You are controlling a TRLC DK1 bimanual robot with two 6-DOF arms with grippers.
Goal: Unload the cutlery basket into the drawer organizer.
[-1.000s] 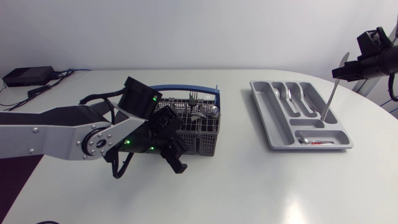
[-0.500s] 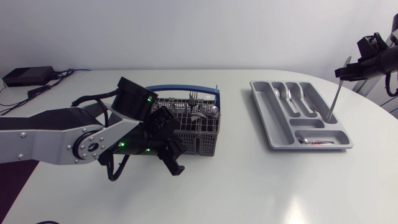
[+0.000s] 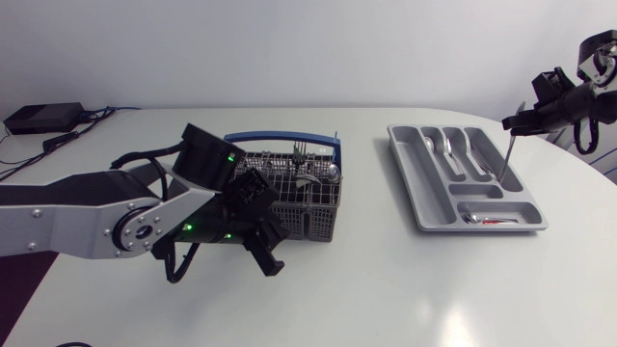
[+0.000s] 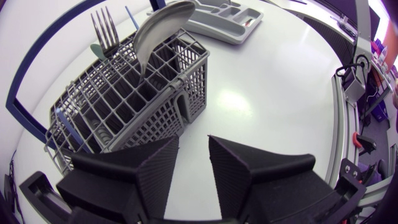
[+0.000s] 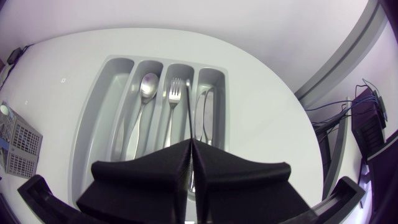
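Observation:
The grey wire cutlery basket [image 3: 294, 188] with a blue handle stands left of centre and holds a fork and a spoon [image 4: 158, 31]. My left gripper [image 3: 268, 246] sits low at the basket's near left corner. In the left wrist view it [image 4: 194, 168] is open and holds nothing, with the basket [image 4: 137, 99] just ahead. At the right, the grey drawer organizer [image 3: 405, 173] holds spoons, forks and knives. My right gripper [image 3: 518, 120] hangs above the organizer's far right, shut on a slim silver cutlery piece [image 3: 504, 156] whose tip points down into a right-hand compartment [image 5: 211, 106].
A black box with cables [image 3: 39, 118] lies at the table's far left edge. A small red-handled utensil [image 3: 487, 221] rests in the organizer's front cross compartment. Bare white tabletop lies between basket and organizer and along the front.
My right gripper has come left and lower over the organizer, and the held cutlery now hangs more upright. My left arm has shifted slightly left beside the basket.

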